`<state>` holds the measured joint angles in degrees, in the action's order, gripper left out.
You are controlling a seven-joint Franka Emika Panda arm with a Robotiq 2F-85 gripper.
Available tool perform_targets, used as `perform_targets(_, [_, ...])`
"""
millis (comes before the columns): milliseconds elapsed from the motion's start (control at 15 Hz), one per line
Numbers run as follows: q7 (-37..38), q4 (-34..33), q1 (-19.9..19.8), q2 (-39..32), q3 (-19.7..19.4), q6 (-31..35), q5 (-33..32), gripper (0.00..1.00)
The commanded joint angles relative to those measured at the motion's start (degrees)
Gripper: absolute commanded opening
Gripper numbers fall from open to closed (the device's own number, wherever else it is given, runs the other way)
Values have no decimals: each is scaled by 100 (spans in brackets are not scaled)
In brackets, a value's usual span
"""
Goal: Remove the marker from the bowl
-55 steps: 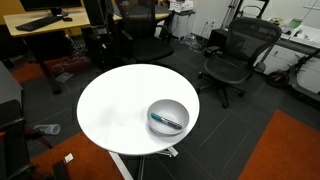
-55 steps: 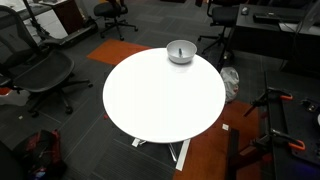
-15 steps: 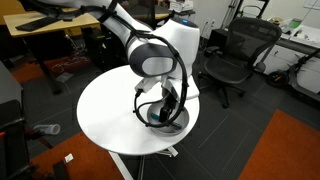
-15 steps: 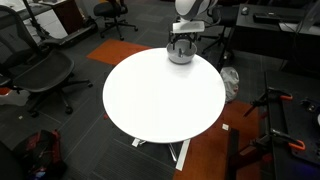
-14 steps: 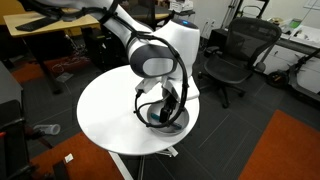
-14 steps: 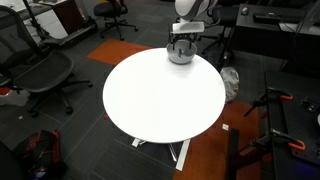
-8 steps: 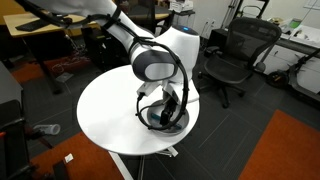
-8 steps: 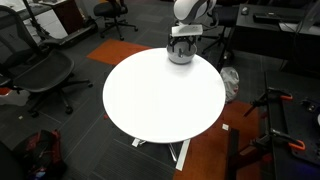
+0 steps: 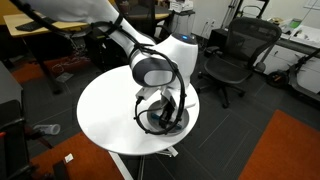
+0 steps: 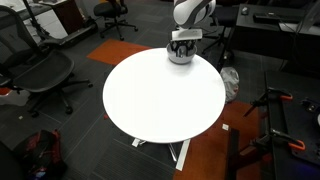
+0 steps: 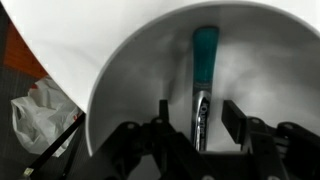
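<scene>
The grey bowl (image 11: 130, 80) sits near the rim of the round white table (image 9: 105, 110). In both exterior views the arm reaches down into the bowl (image 9: 150, 124) (image 10: 181, 57) and hides part of its inside. In the wrist view the marker (image 11: 204, 55) lies on the bowl's floor, teal end pointing away and its shiny dark part running back between the fingers. My gripper (image 11: 198, 118) straddles that part. A finger (image 11: 236, 118) stands on each side of the marker, and a narrow gap shows on both sides. The gripper (image 10: 181, 46) hangs straight over the bowl.
Black office chairs (image 9: 235, 55) (image 10: 40, 70) stand around the table. Beside the table's edge a white plastic bag (image 11: 35, 110) lies on the dark floor. Orange carpet (image 9: 285, 150) covers part of the floor, and desks stand at the back (image 9: 40, 22).
The fingers have drawn in from wide open to half width on either side of the marker. The arm has come down a long way over the bowl. Bowl and marker have not moved.
</scene>
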<state>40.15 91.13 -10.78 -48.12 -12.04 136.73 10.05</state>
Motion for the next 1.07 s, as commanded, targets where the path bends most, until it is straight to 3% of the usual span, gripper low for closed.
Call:
perform_targets(0, [5, -147, -18, -55, -12, -112, 176, 27])
perform_targets(267, [5, -150, -6, -26, -26, -148, 169, 0])
perform_targets(400, [41, -83, 31, 89, -59, -255, 137, 5])
perform_targets(1000, [132, 830, 391, 1388, -345, -257, -93, 5])
